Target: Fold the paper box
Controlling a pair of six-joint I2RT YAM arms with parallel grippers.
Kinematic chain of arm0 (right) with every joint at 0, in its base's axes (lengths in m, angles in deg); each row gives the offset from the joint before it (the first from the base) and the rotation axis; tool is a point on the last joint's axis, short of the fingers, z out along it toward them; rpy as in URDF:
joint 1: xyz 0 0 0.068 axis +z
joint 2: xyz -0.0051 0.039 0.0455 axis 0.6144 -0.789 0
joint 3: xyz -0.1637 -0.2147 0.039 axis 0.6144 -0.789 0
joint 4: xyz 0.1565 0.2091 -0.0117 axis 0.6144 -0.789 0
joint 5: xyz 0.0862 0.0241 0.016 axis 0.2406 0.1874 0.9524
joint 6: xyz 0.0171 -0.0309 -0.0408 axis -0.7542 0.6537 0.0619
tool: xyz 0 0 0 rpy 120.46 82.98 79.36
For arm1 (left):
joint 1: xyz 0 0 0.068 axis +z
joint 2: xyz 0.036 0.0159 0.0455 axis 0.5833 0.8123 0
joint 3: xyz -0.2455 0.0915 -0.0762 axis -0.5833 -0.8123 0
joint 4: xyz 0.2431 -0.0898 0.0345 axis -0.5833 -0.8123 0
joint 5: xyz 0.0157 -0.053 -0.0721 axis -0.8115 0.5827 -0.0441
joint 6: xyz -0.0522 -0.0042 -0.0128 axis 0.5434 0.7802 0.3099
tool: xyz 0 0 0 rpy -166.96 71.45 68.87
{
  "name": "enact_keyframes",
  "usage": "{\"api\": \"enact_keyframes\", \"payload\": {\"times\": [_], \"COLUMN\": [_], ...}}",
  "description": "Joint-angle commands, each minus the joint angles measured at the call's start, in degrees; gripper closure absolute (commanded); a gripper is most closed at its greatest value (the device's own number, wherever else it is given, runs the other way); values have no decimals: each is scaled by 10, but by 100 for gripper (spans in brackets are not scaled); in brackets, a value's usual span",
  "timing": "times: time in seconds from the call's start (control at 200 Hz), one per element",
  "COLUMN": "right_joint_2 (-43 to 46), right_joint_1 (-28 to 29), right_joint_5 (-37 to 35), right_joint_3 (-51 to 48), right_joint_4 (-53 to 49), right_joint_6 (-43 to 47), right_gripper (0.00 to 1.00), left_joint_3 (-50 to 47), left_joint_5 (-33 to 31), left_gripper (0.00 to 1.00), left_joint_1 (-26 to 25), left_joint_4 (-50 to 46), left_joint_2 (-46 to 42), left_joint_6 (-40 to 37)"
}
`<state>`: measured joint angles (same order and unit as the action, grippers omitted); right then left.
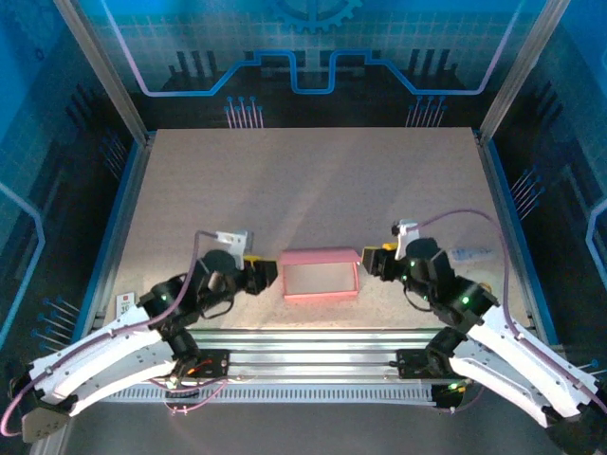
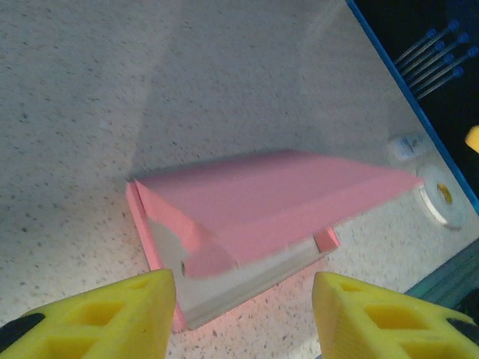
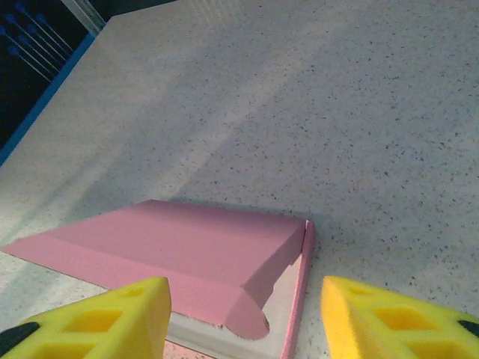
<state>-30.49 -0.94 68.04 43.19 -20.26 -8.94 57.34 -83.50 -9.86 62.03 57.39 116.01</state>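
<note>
Low centre of the top view, on the table (image 1: 313, 180), the paper box (image 1: 321, 275) sits between the two arms, long side running across the frame. Tray looks formed, with the pale inside showing. Lid (image 3: 172, 247) is hinged along the upper long edge and tilted half-raised over the tray, and its rounded corner flap (image 2: 209, 262) hangs down, not tucked. Left gripper (image 1: 268, 274) is just beside the box's left end and right gripper (image 1: 372, 262) just beside its right end; can't tell if either touches the card. Wrist views: yellow fingers (image 2: 127, 314) are spread well apart with nothing between them and the box ahead of the tips, so both are empty. Handling guess: thin card, very light, so it will likely skid on the speckled top if pushed from one side only. Panels should be fairly stiff and creases weak, and the lid will probably spring back up. Edges and that flap corner would crumple under a hard pinch. I'd brace one end wall of the tray with one arm, then press the lid down flat near its free long edge with the other, steering the flaps inside the walls. Main risk: a flap lands outside the wall and buckles.
</note>
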Motion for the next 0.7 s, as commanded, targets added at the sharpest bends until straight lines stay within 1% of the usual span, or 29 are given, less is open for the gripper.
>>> {"api": "enact_keyframes", "payload": {"times": [0.0,0.06,0.145,0.21,0.29,0.41,0.515,0.695], "right_joint_2": [-47,-85,-146,-189,-227,-262,-288,-311], "right_joint_1": [-55,-75,-96,-100,-101,-100,-98,-96], "right_joint_5": [157,210,288,340,388,415,441,442], "right_joint_3": [51,77,115,137,146,137,123,95], "right_joint_4": [-17,-12,-10,-4,19,44,50,36], "right_joint_6": [30,31,20,13,-4,-24,-29,-20], "right_gripper": [42,41,40,38,37,36,36,36], "left_joint_3": [52,79,129,161,178,173,153,117], "left_joint_5": [106,140,208,252,287,302,318,337], "left_gripper": [47,45,44,43,43,43,43,43], "left_joint_1": [59,83,115,123,123,123,123,123], "left_joint_4": [-27,-18,-18,-18,-5,9,23,37], "left_joint_2": [44,80,147,198,247,292,309,326], "left_joint_6": [-28,-35,-37,-35,-34,-31,-26,-17]}}
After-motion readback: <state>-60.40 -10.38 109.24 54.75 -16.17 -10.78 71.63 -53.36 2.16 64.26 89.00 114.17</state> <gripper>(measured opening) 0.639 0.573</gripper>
